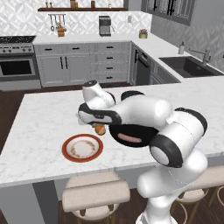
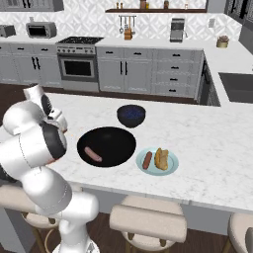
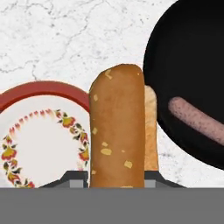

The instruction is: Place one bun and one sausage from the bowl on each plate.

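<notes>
My gripper [image 3: 114, 178] is shut on a golden-orange bun [image 3: 117, 131], which stands upright between the fingers. Below it lie the cream plate with the red-orange rim [image 3: 43, 86] on the left and the black bowl [image 3: 188, 65] on the right. One pinkish sausage [image 3: 197, 123] lies in the bowl. From the left base view the gripper [image 1: 99, 128] holds the bun [image 1: 101, 130] just above the counter, between the red-rimmed plate [image 1: 65, 148] and the bowl [image 1: 114, 134]. The pale blue plate [image 2: 157, 171] carries a sausage [image 2: 147, 159] and a bun [image 2: 161, 158].
A small deep dark-blue bowl [image 2: 131, 115] stands behind the black bowl [image 2: 111, 141]. Padded stools [image 1: 96, 194] line the counter's near edge. A sink [image 1: 188, 65] is set in the side counter at the right.
</notes>
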You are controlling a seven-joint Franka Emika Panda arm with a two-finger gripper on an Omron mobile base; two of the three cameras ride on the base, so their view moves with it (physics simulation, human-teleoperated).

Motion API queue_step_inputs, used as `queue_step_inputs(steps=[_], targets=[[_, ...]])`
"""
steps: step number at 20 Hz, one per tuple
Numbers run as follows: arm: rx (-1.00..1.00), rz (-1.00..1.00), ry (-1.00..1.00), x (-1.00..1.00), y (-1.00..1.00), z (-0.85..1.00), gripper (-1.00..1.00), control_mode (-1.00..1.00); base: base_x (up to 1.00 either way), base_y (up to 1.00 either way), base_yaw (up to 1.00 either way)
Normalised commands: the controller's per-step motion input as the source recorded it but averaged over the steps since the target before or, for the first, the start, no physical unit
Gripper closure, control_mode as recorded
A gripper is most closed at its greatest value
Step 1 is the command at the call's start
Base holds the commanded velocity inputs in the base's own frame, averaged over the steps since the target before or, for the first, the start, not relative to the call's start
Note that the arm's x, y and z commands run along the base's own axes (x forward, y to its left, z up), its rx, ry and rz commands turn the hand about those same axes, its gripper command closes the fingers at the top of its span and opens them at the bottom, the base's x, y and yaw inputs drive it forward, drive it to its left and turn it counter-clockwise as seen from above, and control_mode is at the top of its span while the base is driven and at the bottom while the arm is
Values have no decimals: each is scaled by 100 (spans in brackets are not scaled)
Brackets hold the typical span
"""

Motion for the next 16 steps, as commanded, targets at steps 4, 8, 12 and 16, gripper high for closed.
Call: queue_step_inputs(steps=[4, 8, 12, 16], targets=[[-16, -13, 6, -37, 98, -10, 100, -100, 0, 0, 0], [-1, 2, 0, -7, 78, -30, 100, -100, 0, 0, 0], [0, 12, 6, -9, 30, -43, 100, -100, 0, 0, 0], [0, 5, 0, -14, 1, -47, 100, -100, 0, 0, 0]])
